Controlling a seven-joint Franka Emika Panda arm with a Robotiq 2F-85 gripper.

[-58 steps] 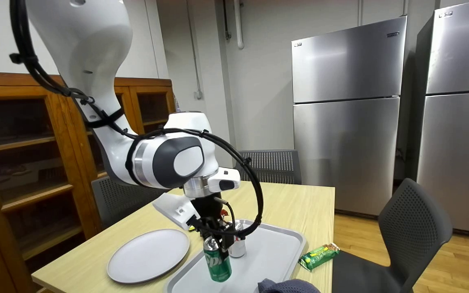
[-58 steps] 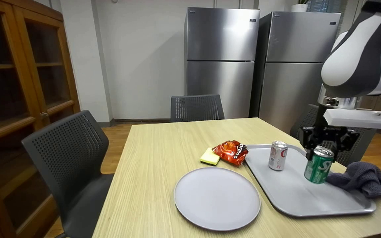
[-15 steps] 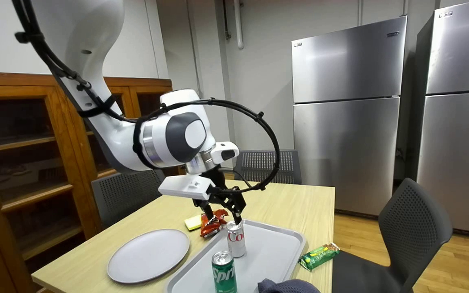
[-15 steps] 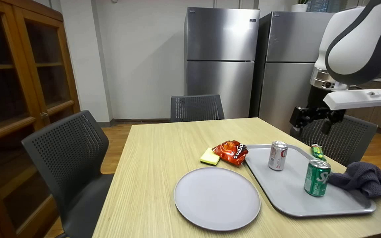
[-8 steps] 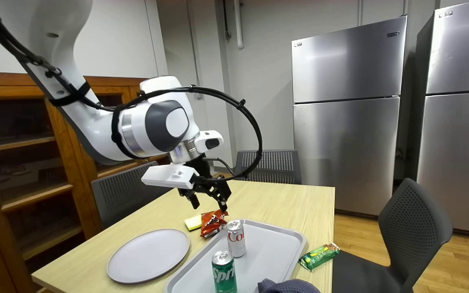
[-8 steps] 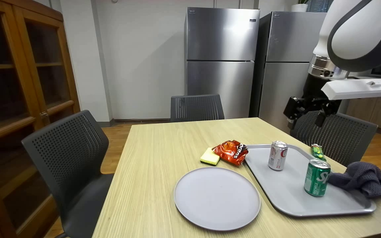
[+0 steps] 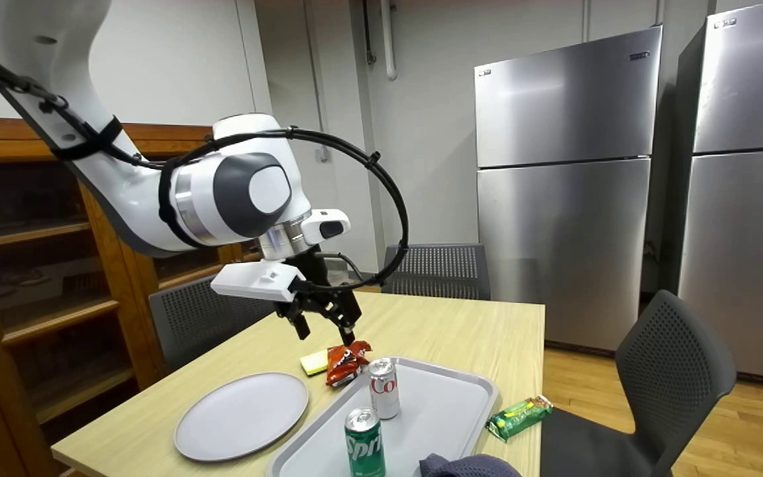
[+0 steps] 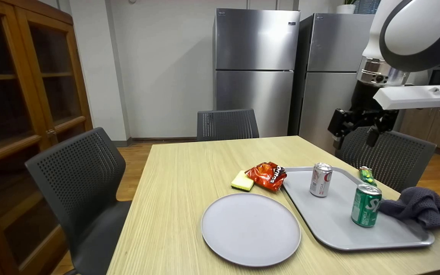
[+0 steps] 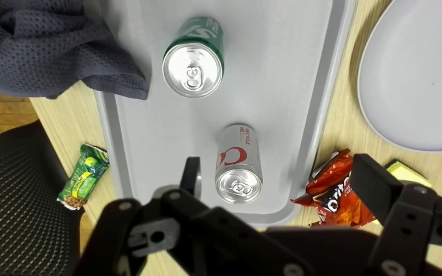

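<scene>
My gripper (image 9: 281, 176) hangs open above the table with nothing between its fingers (image 9: 374, 184). Below it in the wrist view, a silver Coke can (image 9: 240, 165) stands upright on the grey tray (image 9: 159, 126), and a red Doritos bag (image 9: 340, 195) lies just off the tray's corner. The green Sprite can (image 9: 194, 57) stands upright on the same tray, apart from the gripper. In both exterior views the gripper (image 7: 325, 334) is up in the air, well clear of the Sprite can (image 8: 366, 206) and touching nothing.
A round grey plate (image 8: 250, 229) lies beside the tray. Near the bag sits a yellow sponge (image 8: 242, 181). A dark cloth (image 8: 418, 208) drapes over one tray edge, and a green snack bar (image 7: 519, 417) lies near the table edge. Chairs (image 7: 666, 371) surround the table.
Nearly four seconds ago the gripper was down at the Sprite can. Now that can stands released, slightly shifted on the tray. Over the last second the gripper has risen and moved away, still open.
</scene>
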